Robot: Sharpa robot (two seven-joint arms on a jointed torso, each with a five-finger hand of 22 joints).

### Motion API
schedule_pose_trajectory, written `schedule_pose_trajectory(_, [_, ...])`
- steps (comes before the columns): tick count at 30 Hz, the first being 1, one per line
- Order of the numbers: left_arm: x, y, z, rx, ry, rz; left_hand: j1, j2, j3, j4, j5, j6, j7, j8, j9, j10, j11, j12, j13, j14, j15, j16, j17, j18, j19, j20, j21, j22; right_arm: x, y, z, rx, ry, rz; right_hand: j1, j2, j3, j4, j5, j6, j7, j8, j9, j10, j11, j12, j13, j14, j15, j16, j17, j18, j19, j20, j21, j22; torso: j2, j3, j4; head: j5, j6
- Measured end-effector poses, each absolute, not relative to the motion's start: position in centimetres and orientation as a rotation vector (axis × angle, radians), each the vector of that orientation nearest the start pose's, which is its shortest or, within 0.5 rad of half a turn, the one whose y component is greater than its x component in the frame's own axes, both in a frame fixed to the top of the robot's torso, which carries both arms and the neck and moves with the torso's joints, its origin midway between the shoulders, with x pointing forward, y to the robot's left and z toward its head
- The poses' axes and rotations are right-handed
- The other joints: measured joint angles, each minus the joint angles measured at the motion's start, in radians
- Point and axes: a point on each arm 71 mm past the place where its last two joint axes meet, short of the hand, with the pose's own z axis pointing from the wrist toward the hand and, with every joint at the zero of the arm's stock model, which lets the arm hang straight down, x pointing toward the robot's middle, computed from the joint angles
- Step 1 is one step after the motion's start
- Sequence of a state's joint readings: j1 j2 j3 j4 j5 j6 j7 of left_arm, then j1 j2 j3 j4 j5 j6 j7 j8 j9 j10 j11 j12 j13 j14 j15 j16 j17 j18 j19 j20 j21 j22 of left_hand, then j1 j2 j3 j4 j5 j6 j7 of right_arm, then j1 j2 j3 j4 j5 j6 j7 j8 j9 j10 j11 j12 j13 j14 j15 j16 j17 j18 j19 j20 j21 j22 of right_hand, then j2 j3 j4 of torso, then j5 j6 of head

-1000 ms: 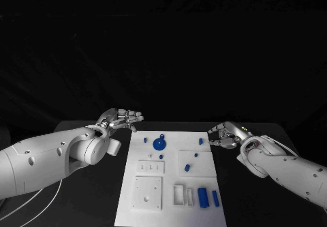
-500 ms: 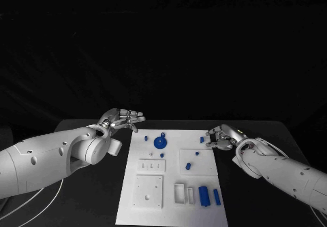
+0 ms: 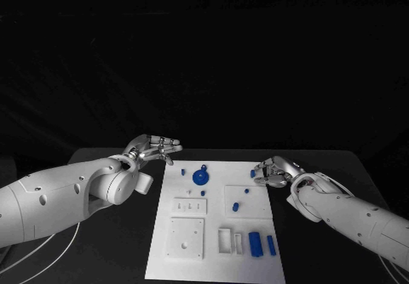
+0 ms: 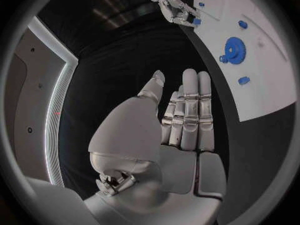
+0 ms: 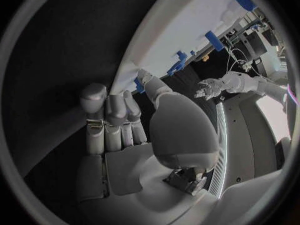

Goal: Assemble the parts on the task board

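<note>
1. Right hand is down at the far right edge of the task board, its fingers bent toward a small blue part near that edge. I cannot tell if the fingertips are touching the part or are only just beside it, so I cannot tell if the hand is grasping anything.
2. Left hand is waiting beyond the board's far left corner, over the black table. Its fingers are straight and side by side in the left wrist view, and it is holding nothing.
3. Blue gear is lying on the far part of the board, with other small blue pieces around it; longer blue pieces are lying at the near right.
4. Risk, in my judgement: the part by the right hand is small and close to the edge, so a careless pinch could be pushing it off the board onto the table.
5. Another risk: the fingers are close to the part in the head camera's view, so a bad grasp could be going unnoticed.
</note>
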State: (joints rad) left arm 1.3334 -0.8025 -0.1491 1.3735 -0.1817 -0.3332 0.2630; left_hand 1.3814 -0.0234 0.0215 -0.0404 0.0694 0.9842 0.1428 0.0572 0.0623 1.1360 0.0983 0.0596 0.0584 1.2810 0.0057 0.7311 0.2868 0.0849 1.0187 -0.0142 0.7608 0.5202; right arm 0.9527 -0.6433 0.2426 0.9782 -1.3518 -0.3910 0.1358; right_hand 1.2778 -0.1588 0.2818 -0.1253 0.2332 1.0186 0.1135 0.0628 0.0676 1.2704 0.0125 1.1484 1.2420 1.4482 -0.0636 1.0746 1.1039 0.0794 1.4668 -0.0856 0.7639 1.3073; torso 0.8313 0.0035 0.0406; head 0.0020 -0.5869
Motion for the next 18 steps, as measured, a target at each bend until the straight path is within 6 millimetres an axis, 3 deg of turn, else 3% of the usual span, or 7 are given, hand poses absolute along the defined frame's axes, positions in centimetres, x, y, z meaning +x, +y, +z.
schedule_pose_trajectory(18, [52.7, 23.5, -16.4, -0.919, 1.527, -1.273, 0.000, 0.000, 0.000, 0.000, 0.000, -0.013, 0.005, 0.000, 0.000, -0.005, 0.005, 0.000, 0.000, 0.000, 0.000, 0.004, 0.003, 0.000, 0.000, 0.000, 0.000, 0.003, 54.6, -26.4, -26.1, 0.207, 1.590, 0.637, -0.009, 0.017, 0.026, -0.004, -0.036, 0.046, -0.008, 0.000, 0.000, -0.003, -0.004, 0.005, 0.003, 0.000, 0.000, 0.004, 0.002, -0.001, 0.000, 0.000, 0.006, 0.000, -0.001, -0.0024, -0.0003, 0.003, -0.009])
